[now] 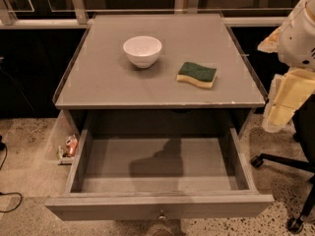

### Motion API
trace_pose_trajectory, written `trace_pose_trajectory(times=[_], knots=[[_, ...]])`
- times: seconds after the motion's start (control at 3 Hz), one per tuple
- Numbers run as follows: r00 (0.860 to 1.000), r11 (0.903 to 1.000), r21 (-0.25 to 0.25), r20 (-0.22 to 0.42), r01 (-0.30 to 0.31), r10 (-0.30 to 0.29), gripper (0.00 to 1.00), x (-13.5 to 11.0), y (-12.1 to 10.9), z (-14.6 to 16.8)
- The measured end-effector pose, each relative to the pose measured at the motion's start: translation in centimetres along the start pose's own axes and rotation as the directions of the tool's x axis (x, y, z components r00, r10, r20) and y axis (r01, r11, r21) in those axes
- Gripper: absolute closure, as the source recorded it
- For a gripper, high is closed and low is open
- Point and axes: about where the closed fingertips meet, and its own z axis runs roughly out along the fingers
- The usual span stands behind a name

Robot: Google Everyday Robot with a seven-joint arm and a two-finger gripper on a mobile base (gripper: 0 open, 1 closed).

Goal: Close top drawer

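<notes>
Dim light falls on a speckled terrazzo floor (pixel 29 146) around my grey table (pixel 162 90). Behind it runs dark glazing in pale metal frames (pixel 78 4). An office chair's black wheeled base (pixel 283 160) stands right. My gripper (pixel 160 228) sits at the right edge.

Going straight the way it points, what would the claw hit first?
Hard to say; the claw sits at the right edge, beside the table, depth unclear.
</notes>
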Motion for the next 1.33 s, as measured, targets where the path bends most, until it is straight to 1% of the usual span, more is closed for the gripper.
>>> trace_pose_trajectory(times=[0.33, 0.67, 1.0, 1.33], knots=[[1.000, 1.0000, 0.000, 0.000, 0.000, 0.000, 0.00, 0.0, 0.0, 0.0], [1.000, 0.9994, 0.028, 0.007, 0.021, -0.021, 0.00, 0.0, 0.9, -1.2], [0.997, 0.9978, 0.026, 0.034, 0.062, -0.063, 0.00, 0.4, 4.1, -0.4], [0.996, 0.9983, -0.028, 0.076, 0.051, -0.049, 0.00, 2.4, 8.2, 4.1]])
